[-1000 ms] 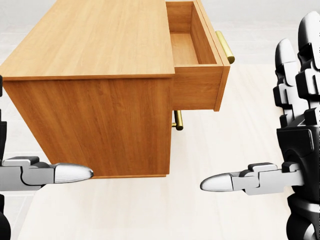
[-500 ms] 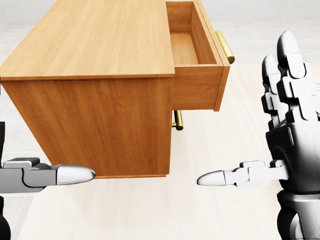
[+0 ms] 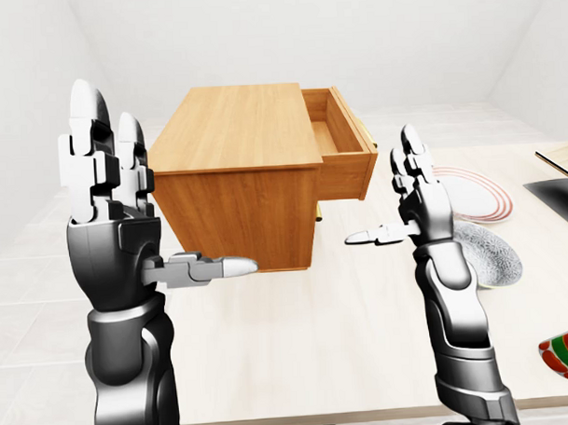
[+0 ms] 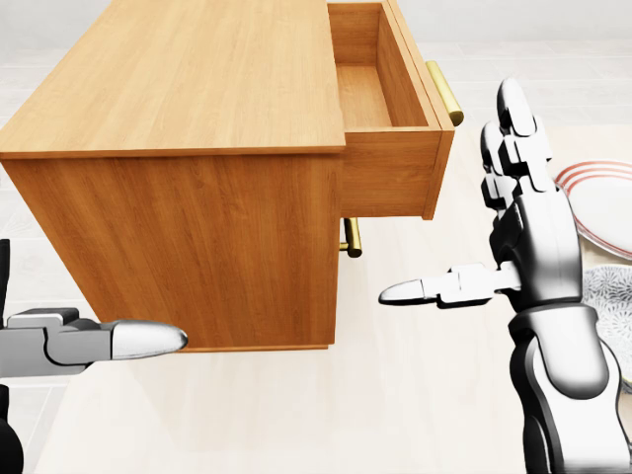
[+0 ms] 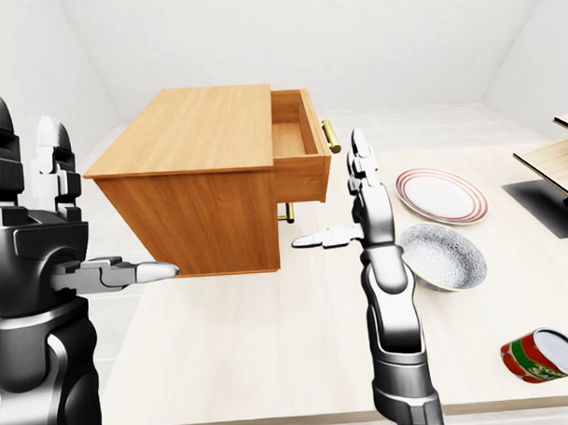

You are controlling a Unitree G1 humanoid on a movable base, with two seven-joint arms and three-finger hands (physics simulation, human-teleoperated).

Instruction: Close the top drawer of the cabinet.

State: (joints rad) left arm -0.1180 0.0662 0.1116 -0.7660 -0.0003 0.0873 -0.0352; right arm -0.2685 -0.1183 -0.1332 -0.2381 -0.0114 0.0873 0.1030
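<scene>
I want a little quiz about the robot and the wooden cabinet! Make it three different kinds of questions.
1. True or false: the top drawer of the cabinet is shut.
2. Which hand stands nearer the drawer's gold handle? A) left hand B) right hand
3. Fill in: in the right-eye view, a striped plate and a speckled ____ lie on the table, right of the right hand.

Key: 1 false, it is pulled out. 2 B. 3 bowl.
</scene>
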